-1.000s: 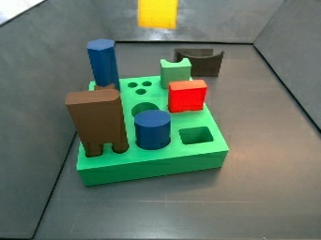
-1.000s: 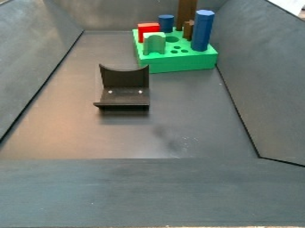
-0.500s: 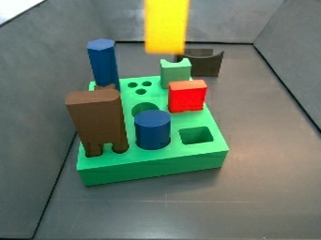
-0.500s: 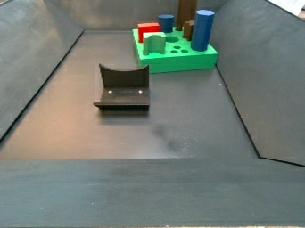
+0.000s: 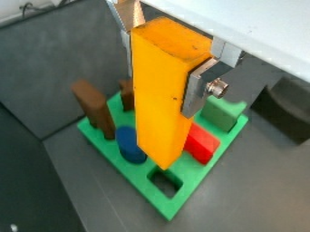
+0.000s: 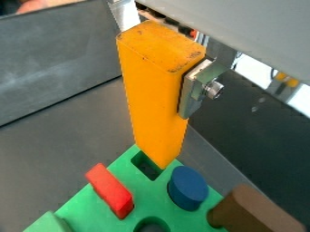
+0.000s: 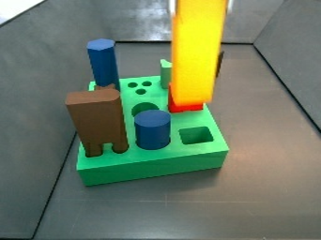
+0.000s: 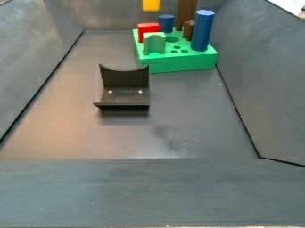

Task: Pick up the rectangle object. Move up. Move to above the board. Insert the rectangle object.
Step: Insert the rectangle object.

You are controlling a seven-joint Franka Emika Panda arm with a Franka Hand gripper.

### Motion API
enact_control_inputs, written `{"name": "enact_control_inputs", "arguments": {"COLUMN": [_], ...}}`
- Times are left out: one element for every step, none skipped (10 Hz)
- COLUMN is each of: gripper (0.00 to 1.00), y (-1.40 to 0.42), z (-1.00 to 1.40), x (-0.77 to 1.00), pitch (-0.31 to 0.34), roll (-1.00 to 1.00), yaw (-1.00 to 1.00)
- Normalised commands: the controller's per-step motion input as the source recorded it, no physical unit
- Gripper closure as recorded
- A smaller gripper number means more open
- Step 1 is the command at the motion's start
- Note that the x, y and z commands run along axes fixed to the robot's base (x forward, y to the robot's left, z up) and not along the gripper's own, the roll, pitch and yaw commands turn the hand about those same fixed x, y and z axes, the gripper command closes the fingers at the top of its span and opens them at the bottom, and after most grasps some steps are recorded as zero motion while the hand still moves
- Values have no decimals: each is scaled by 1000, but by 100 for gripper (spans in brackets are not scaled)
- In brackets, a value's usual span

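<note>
My gripper (image 5: 164, 54) is shut on the rectangle object (image 5: 158, 100), a tall yellow-orange block that hangs upright between the silver fingers (image 5: 201, 86). Both wrist views show this grip, and the gripper (image 6: 158, 54) holds the block (image 6: 151, 100) above the green board (image 6: 75, 210). In that view the block's lower end stands over a square hole (image 6: 145, 166), apart from it. In a side view the block (image 7: 198, 52) hangs over the board (image 7: 150, 164), with the square hole (image 7: 194, 136) open. The gripper itself is out of both side views; most of the block shows above the board (image 8: 191, 61) in one, only its tip in the other.
On the board stand a brown two-legged block (image 7: 98, 120), two blue cylinders (image 7: 101, 64) (image 7: 152, 129) and a red cube (image 8: 150, 33), with three small round holes (image 7: 143, 89). The dark fixture (image 8: 123, 86) stands on the floor in front of the board. Grey walls enclose the floor.
The yellow-orange block has come down and moved over the board; in the side view it now covers the red cube and the fixture behind.
</note>
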Motion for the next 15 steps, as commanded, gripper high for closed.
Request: {"name": "enact_control_inputs", "arguments": {"gripper": [100, 100, 100, 100, 100, 100, 100, 100, 100, 100, 100, 100, 100, 100, 100], "y": [0, 0, 0, -17, -80, -171, -100, 0, 94, 234, 214, 154, 34, 0, 0], "z": [-626, -657, -440, 0, -331, -551, -723, -849, -611, -634, -546, -480, -506, -537, -557], "x": [217, 169, 0, 0, -11, 0, 226, 40, 17, 0, -49, -194, -360, -411, -283], "pitch": [-91, -113, -66, 0, -90, -143, -104, -173, -109, -86, -61, -33, -44, -64, -53], "roll": [293, 260, 187, -9, 0, 24, 59, 66, 93, 169, 161, 121, 63, 69, 50], "yaw": [0, 51, 49, 0, 37, 191, 343, 337, 329, 331, 200, 0, -69, -37, 0]}}
